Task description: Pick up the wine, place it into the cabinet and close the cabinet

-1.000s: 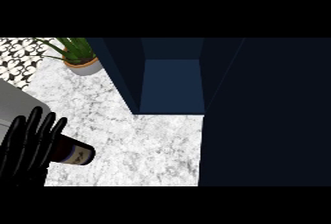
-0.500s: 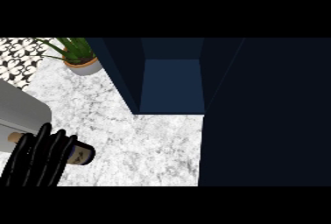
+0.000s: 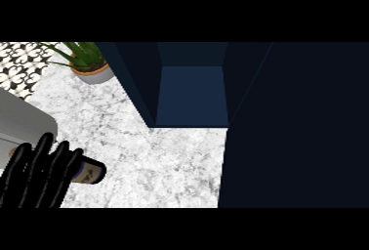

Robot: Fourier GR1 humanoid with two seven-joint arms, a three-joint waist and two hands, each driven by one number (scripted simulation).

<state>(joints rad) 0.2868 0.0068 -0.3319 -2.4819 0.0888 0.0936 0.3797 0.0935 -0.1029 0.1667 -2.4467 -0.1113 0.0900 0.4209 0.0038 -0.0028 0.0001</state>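
Note:
The wine bottle (image 3: pixel 91 170) is at the lower left of the marble counter, dark with a pale label. Only its right end and a bit of the cork at its left end show. My left hand (image 3: pixel 37 175) covers the rest, its black fingers lying long and nearly straight across the bottle and pointing up the view. I cannot see the thumb or any finger curled round the bottle. The dark blue cabinet (image 3: pixel 189 93) stands open at the top middle, with its inner back panel showing. My right hand is out of view.
A potted green plant (image 3: pixel 88 62) stands at the back left beside the cabinet. A grey rounded object (image 3: pixel 22 119) sits at the left edge above my hand. A dark panel (image 3: pixel 296 127) fills the right side. Marble counter (image 3: pixel 158 161) lies between the bottle and the cabinet.
My left hand has slid slightly down and right toward the view's lower edge, and its fingers have drawn closer together. The bottle has stayed almost where it was.

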